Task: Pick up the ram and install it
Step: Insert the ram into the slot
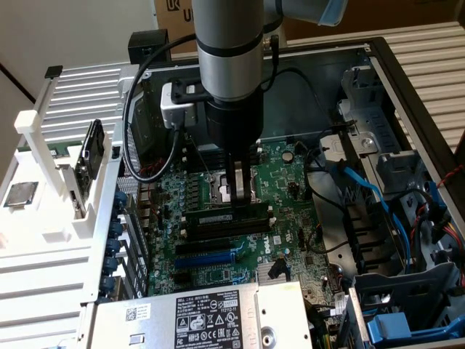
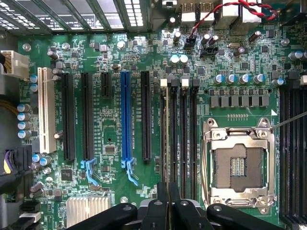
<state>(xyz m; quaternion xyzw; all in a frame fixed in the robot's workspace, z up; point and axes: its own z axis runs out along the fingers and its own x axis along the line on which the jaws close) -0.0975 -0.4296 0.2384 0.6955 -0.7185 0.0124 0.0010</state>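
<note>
In the open computer case (image 1: 327, 58) lie a green motherboard (image 1: 290, 189) with an empty processor socket (image 2: 238, 165), a labelled power supply (image 1: 196, 316) at the exterior view's bottom and blue cables (image 1: 367, 190) at its right.

I count one arm (image 1: 229, 43), one motherboard (image 2: 110, 129), one CPU socket (image 2: 238, 165), one blue slot (image 2: 125, 115), one white slot (image 2: 46, 110), one ram (image 1: 211, 218).

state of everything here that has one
silver square cpu socket: empty
long green ram stick: on edge beside the socket, gripped; seating unclear
black pincer: shut on the ram stick
blue expansion slot: empty
neighbouring black memory slots: empty
</note>
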